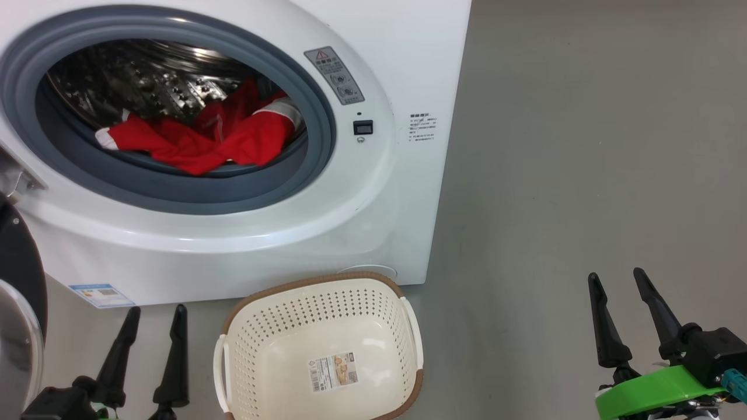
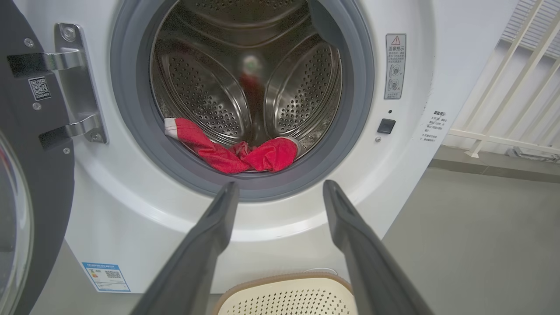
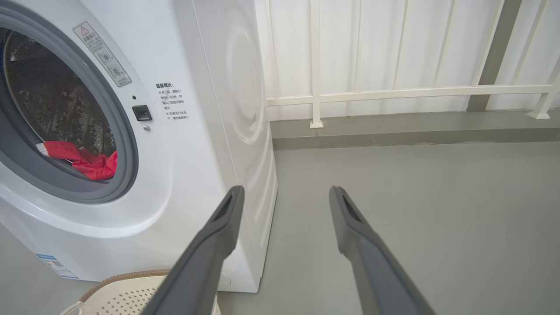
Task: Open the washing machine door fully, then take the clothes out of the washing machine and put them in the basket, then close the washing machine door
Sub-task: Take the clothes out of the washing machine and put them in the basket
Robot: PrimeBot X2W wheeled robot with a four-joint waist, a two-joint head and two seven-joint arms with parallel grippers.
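Note:
The white washing machine [image 1: 327, 233] [image 2: 131, 210] [image 3: 205, 144] stands with its door [image 1: 17, 303] [image 2: 30, 175] swung wide to the left. Red clothes [image 1: 204, 137] [image 2: 236, 153] [image 3: 85, 159] with white trim lie at the front of the steel drum. The cream basket [image 1: 321, 350] [image 2: 284, 295] [image 3: 118, 293] sits empty on the floor below the machine's front. My left gripper [image 1: 156, 315] [image 2: 280, 188] is open, low, left of the basket, fingers pointing at the drum opening. My right gripper [image 1: 617, 280] [image 3: 284, 192] is open over bare floor, right of the basket and machine.
A grey floor [image 1: 583, 146] stretches to the right of the machine. A white railing [image 3: 393, 92] on a low kerb runs behind it. The open door's hinge [image 2: 74, 83] sits at the machine's left side, close to my left arm.

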